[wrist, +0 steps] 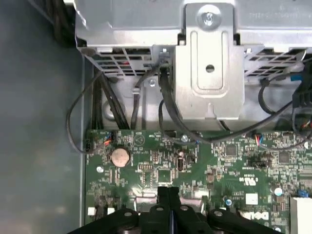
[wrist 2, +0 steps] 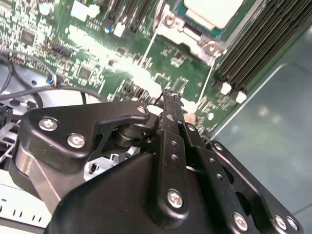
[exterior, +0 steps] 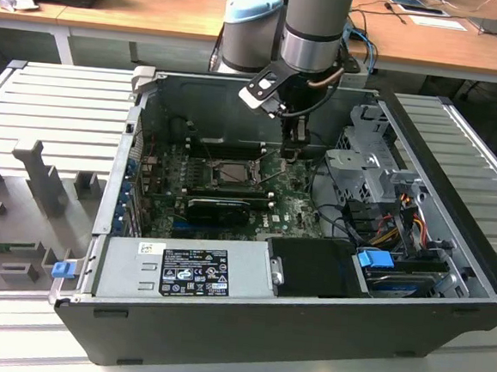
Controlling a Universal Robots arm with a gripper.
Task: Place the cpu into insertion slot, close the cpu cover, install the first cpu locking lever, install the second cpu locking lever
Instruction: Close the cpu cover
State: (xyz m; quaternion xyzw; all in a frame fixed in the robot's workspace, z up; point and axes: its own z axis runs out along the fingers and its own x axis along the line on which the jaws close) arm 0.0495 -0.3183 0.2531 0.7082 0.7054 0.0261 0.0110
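Inside an open computer case [exterior: 306,328] that lies on its side on a ribbed grey tabletop [exterior: 57,102], my arm reaches straight down from above. My claw [exterior: 293,148] hangs low over the green circuit board [exterior: 294,209], just beside the square socket [exterior: 208,172], on the exterior view's right of it.

Both wrist views show my claw closed. In the first wrist view the two black fingers [wrist: 163,195] are pressed flat together with only a thin seam between them. They grip nothing.

The chip [exterior: 232,173] sits in the socket, apart from my claw. In the second wrist view its pale silver top [wrist 2: 214,9] faces up inside a metal frame [wrist 2: 168,22] with screw heads at the corners. I cannot tell whether the cover plate lies flat over it, nor how the locking levers stand. Long black memory slots [wrist 2: 253,48] run alongside the socket.

Beyond my fingertips, the first wrist view shows a round silver coin battery [wrist: 120,157] on the board, black cables, and a bare metal drive cage [wrist: 209,63].

In the exterior view a long black graphics card [exterior: 221,208] lies across the board near the socket. A grey power supply [exterior: 181,271] fills the near side of the case.
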